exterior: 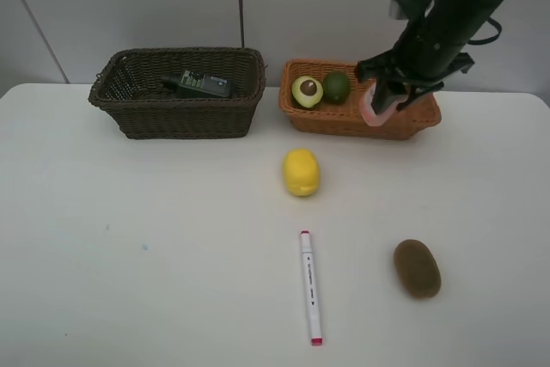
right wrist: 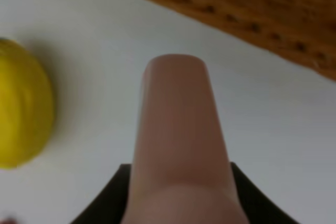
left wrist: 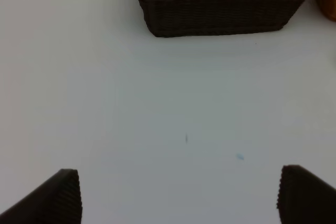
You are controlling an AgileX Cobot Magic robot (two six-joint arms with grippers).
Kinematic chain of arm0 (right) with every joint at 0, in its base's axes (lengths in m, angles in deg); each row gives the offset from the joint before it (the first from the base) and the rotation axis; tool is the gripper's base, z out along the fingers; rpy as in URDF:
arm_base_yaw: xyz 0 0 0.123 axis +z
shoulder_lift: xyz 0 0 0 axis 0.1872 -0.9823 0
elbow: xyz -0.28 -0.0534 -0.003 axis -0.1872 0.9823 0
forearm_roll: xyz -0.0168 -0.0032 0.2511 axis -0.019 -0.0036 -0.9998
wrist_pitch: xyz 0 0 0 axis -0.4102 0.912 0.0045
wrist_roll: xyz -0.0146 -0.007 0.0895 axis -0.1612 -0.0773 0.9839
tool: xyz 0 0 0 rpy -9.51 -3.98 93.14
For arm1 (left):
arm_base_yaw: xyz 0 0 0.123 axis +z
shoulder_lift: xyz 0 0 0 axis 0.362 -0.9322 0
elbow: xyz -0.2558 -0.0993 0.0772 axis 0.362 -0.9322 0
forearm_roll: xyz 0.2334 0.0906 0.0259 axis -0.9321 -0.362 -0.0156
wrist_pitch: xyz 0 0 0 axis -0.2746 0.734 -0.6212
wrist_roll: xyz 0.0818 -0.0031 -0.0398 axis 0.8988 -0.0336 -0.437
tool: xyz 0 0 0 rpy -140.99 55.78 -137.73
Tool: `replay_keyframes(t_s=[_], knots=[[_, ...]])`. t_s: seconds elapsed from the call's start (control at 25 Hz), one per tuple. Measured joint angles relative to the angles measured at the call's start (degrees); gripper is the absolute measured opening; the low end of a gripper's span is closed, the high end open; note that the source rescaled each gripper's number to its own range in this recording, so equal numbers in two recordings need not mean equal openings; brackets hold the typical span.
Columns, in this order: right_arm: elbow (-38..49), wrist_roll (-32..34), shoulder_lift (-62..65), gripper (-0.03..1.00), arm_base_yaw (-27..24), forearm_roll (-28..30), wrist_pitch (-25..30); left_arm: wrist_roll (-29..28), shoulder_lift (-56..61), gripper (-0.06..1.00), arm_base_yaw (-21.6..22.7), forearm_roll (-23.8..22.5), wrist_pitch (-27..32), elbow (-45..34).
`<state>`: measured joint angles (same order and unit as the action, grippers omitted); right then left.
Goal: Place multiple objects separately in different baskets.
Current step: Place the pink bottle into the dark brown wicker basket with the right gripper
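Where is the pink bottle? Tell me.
In the exterior high view the pink bottle hangs in the right gripper at the orange basket's front side, right of the lime.

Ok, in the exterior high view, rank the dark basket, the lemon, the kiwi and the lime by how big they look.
1. dark brown basket, by far the largest.
2. kiwi and lemon: they look about alike, and the kiwi lies nearer the camera, so I leave them unranked.
3. lime, the smallest, though farthest back.

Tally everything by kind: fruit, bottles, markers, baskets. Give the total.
Fruit: 4 (avocado half, lime, lemon, kiwi)
Bottles: 2 (dark green bottle, pink bottle)
Markers: 1 (marker)
Baskets: 2 (dark brown basket, orange basket)
Total: 9
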<state>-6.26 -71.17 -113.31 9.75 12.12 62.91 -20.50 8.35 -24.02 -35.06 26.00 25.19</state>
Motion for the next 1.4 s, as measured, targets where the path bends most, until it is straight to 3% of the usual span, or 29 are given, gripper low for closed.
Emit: replay_keyframes(t_s=[0.28,0.48,0.68,1.2,1.24,1.4], knots=[[-22.5,0.3,-10.9,0.26,11.2,-2.4,-2.6,0.0,0.0,0.95,0.0,0.0,0.0,0.0],[-34.3,0.3,-22.3,0.26,15.3,-2.6,-10.2,0.0,0.0,0.95,0.0,0.0,0.0,0.0],[-38.6,0.3,-31.8,0.26,15.5,-4.1,-19.6,0.0,0.0,0.95,0.0,0.0,0.0,0.0],[-40.4,0.3,-37.4,0.27,15.4,-4.2,-25.5,0.0,0.0,0.95,0.0,0.0,0.0,0.0],[-40.4,0.3,-37.4,0.33,15.4,-3.9,-25.6,0.0,0.0,0.95,0.0,0.0,0.0,0.0],[-40.6,0.3,-37.3,0.83,15.2,-3.8,-24.9,0.0,0.0,0.95,0.0,0.0,0.0,0.0]])
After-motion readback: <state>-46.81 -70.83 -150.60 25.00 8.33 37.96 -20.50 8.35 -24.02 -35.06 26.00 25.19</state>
